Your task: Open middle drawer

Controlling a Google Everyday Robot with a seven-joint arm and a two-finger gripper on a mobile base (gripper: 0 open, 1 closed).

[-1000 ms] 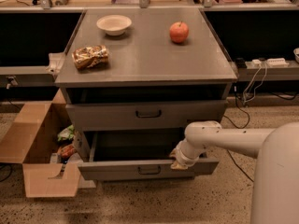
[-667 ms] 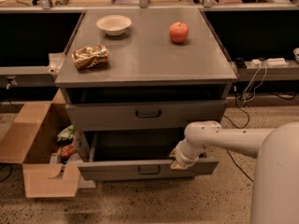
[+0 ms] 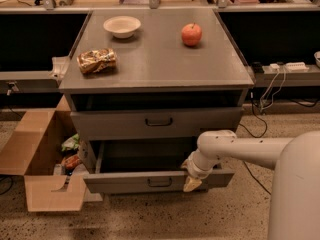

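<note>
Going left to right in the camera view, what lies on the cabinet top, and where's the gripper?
Snack bag → bowl → apple. The gripper is lower, at the front of the open drawer, right of its handle.

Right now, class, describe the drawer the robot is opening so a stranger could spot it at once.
Find the grey cabinet carrying an apple and bowl. The middle drawer is the lowest front visible, with the claw at its right. Unlike the drawer above, it stands pulled out, interior exposed.
</note>
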